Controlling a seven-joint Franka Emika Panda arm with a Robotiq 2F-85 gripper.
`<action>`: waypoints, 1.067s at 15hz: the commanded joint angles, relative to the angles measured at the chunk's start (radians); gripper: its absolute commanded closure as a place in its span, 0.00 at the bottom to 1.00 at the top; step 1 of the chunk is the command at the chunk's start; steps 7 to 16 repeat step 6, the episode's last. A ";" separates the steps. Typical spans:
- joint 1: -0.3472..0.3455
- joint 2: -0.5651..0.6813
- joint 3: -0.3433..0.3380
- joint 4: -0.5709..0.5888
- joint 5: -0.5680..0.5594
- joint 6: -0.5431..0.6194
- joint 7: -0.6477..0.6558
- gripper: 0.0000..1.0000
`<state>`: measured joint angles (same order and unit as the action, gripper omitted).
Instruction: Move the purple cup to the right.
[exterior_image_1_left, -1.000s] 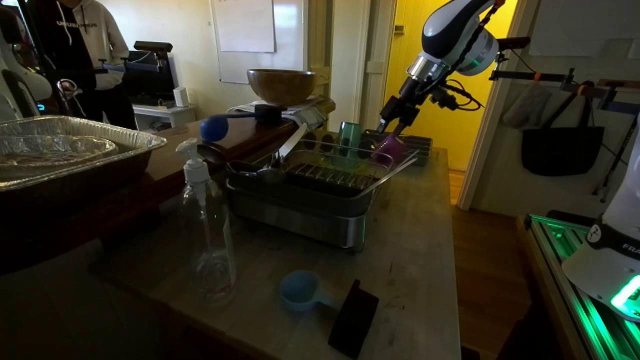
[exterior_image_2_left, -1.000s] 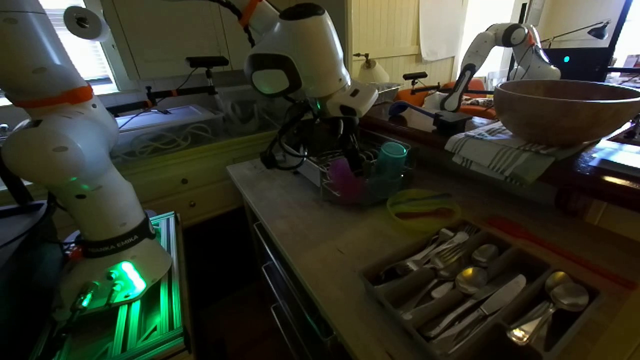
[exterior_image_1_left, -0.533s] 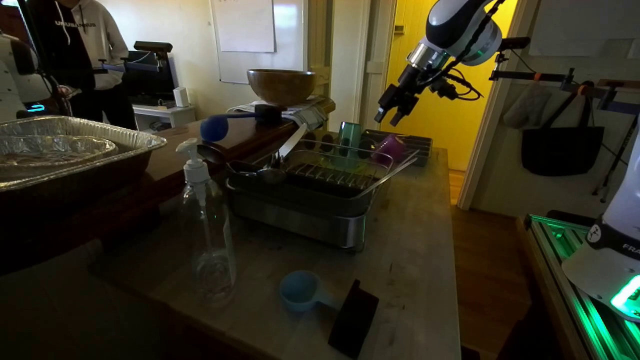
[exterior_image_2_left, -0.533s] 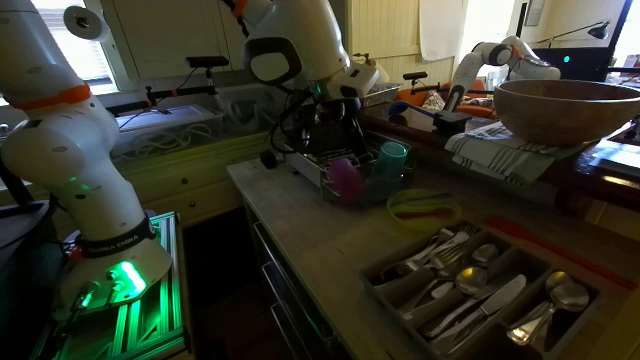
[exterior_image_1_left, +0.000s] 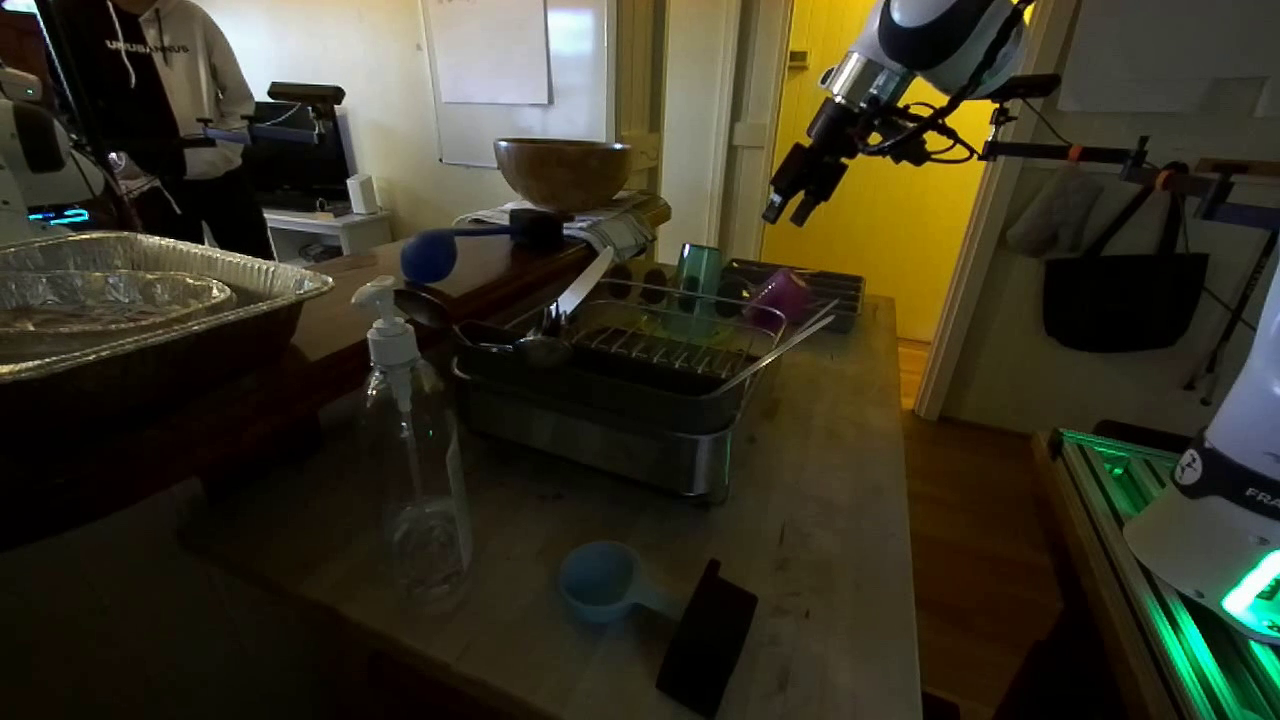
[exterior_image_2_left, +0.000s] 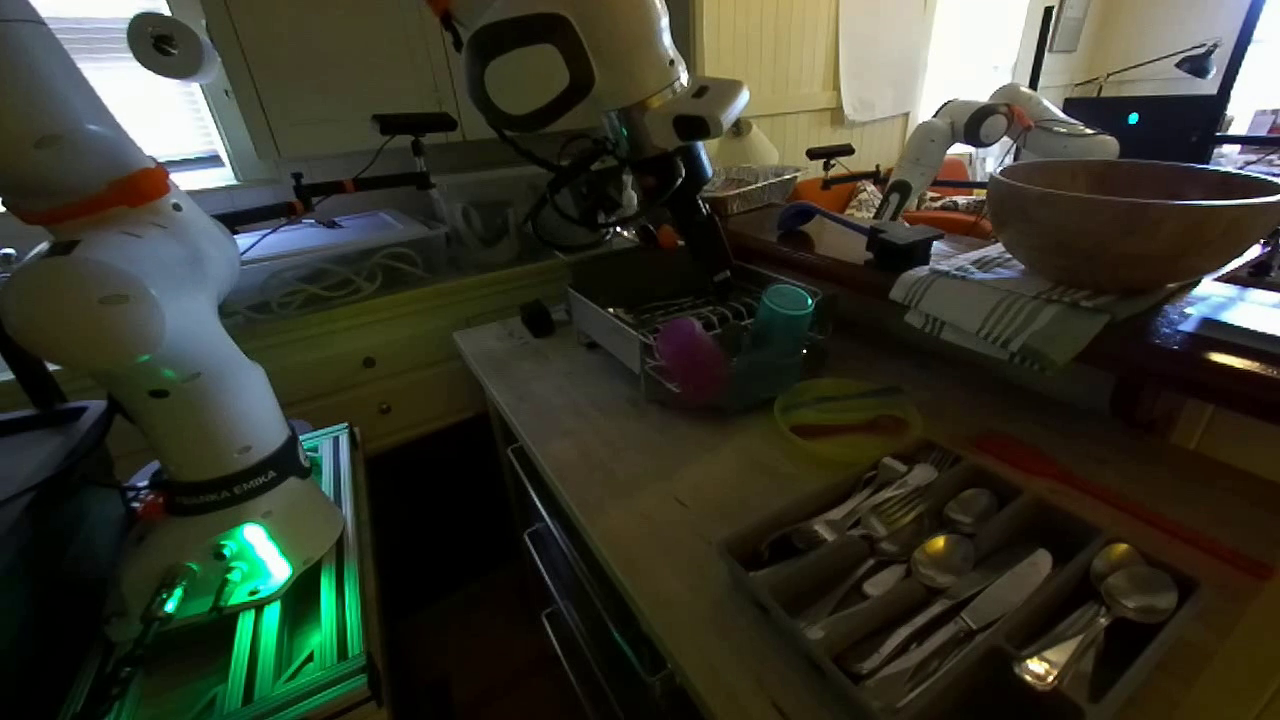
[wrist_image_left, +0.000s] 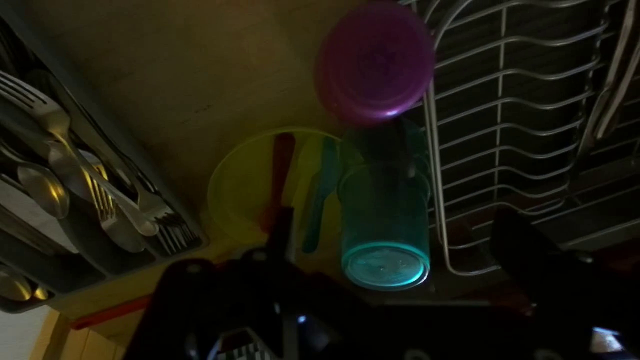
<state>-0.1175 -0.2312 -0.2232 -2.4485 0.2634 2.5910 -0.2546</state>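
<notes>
End effector (wrist_image_left: 396, 220) wide, nothing held | purple cup (wrist_image_left: 377, 62) tilted at the rack (exterior_image_2_left: 608, 332), wrist-view twelve o'clock | green cup (wrist_image_left: 385, 215) just beside it, six o'clock | risk: if we reach straight in, we may knock green, because our opening lines up with it, not purple

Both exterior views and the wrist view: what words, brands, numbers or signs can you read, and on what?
"FRANKA EMIKA": black band on the robot base, in an exterior view; first letter dim.
"FRA": same band in an exterior view, cut off by the picture edge.
"UNUSANNUS", probably: background hoodie; blurred.
Round emblem beside "FRA": too small to make out.
Hung sheet: faint marks, unreadable.
Wrist view: nothing readable.
</notes>
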 joint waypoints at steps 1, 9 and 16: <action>-0.033 -0.050 0.021 0.008 -0.099 -0.126 0.091 0.00; -0.015 -0.043 0.005 0.007 -0.070 -0.094 0.061 0.00; -0.015 -0.043 0.005 0.007 -0.070 -0.094 0.061 0.00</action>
